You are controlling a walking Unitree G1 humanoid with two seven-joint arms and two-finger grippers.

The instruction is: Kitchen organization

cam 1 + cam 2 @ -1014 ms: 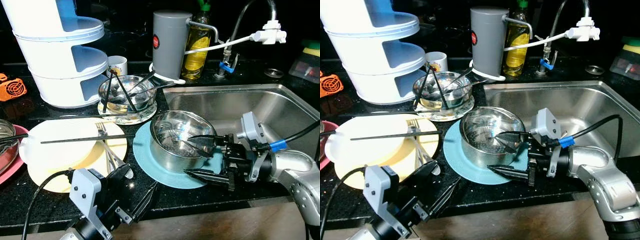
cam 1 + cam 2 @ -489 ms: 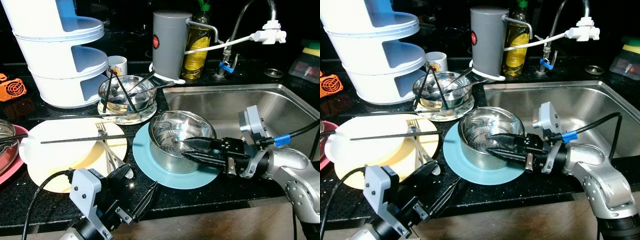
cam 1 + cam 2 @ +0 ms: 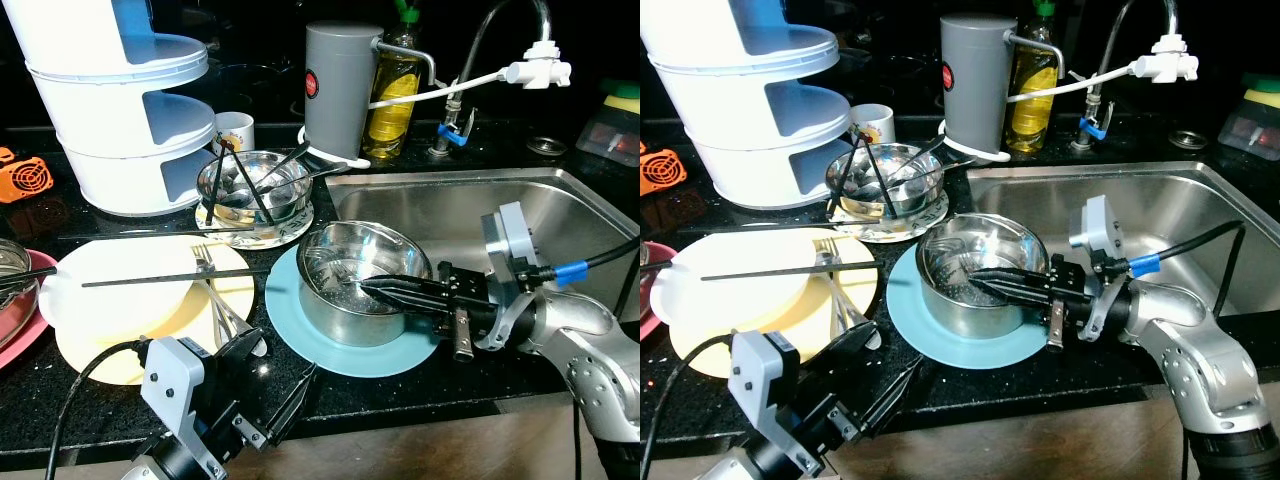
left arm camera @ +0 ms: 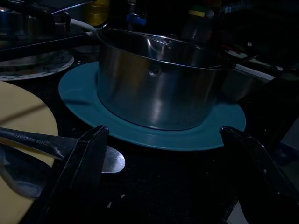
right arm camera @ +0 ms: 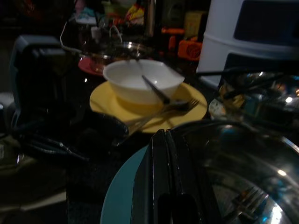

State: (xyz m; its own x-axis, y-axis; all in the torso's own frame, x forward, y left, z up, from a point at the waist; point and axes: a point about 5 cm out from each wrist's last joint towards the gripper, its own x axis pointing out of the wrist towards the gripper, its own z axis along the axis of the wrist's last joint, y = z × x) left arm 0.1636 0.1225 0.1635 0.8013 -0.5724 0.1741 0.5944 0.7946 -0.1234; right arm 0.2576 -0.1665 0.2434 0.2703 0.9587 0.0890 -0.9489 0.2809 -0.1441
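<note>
From my seat I see the right gripper [image 3: 372,290] reaching in over the near rim of the steel pot [image 3: 362,283], its two black fingers pressed together — closed, with nothing visibly caught between them. The right wrist view agrees: the fingers [image 5: 161,172] meet in one seam above the pot's rim, and a fork [image 5: 246,201] lies inside on the bottom. The pot stands on a teal plate [image 3: 300,335] on the black worktop [image 3: 480,370], just beside the sink [image 3: 470,215].

The left gripper [image 3: 275,390] hovers low at the worktop's front edge, fingers spread wide and holding nothing (the left wrist view shows one finger [image 4: 84,158] on either side, with the pot and teal plate between them, further off). A spoon [image 4: 63,150] rests just ahead of it, its handle end over the worktop and its bowl on the yellow plate [image 3: 120,350].

On that yellow plate sits a white bowl [image 3: 130,285] with a black chopstick [image 3: 160,279] laid across it — a fork [image 3: 205,262] beside. Behind stands a steel bowl [image 3: 253,192] with utensils in it.
</note>
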